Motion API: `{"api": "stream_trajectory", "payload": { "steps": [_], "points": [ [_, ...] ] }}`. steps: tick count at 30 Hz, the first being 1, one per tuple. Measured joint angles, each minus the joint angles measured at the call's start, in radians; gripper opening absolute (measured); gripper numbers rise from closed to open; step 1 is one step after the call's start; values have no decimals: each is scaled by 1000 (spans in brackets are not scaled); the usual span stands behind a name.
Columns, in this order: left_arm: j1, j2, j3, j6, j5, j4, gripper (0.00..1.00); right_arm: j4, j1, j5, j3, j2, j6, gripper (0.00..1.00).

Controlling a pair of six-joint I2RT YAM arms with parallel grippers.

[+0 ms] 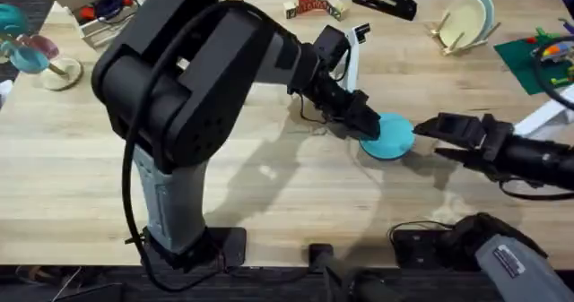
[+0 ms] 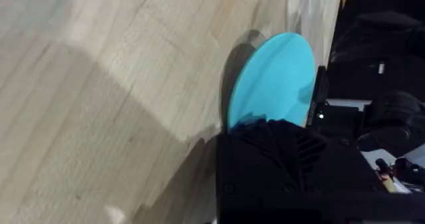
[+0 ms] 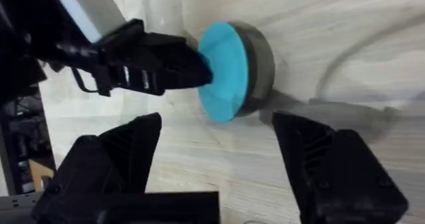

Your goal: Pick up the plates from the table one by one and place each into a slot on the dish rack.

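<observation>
The left end effector (image 1: 366,127) is clamped on the rim of a smooth, round teal plate (image 1: 391,137) — tilted up on edge, its lower rim at the pale plank-seamed wooden surface (image 1: 269,185) near the middle. The right end effector (image 3: 216,151) sits just beside it, black fingers spread wide apart — while the slatted wooden dish rack (image 1: 462,33) stands well apart at the far right, holding pale plates.

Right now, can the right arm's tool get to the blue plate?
Probably yes. The right tool is open and faces the blue plate with only bare table between. But the left tool already grips the plate's far edge, so the right tool would share it.
</observation>
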Motion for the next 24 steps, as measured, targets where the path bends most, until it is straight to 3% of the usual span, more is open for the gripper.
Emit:
{"api": "stream_trajectory", "payload": {
  "steps": [24],
  "points": [
    [0,0,0,0,0,0,41,237,0,-7,-147,0,108,995]
  ]
}}
